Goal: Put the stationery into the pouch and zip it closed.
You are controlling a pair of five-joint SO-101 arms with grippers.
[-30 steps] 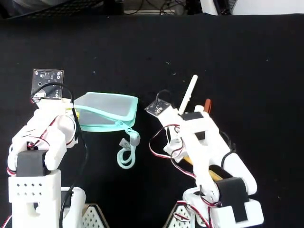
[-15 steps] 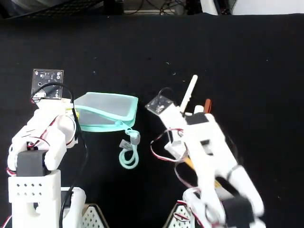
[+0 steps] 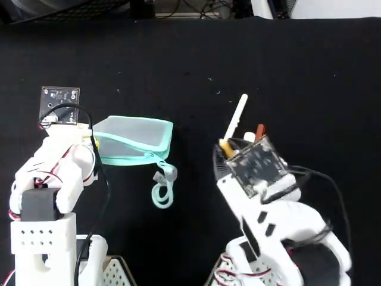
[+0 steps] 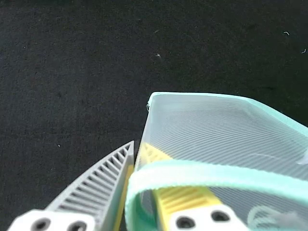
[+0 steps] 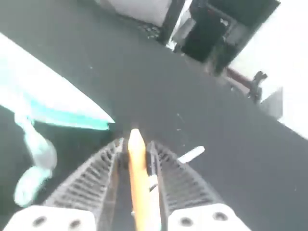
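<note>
Because the orange pencil (image 5: 139,178) is light, stiff and smooth, the right hand (image 5: 135,144), clamped along its shaft, could let it slip. The soft mint pouch (image 3: 134,134) is held above the desk (image 3: 297,71) at nine o'clock from that hand. The left hand (image 4: 138,148) pinches the pouch's floppy rim, the best hold. No writing is legible.

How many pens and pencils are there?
4: an orange pencil in the right pincer, a white pen on the table, a reddish one and another white one beside it. The arm may hide more.
</note>
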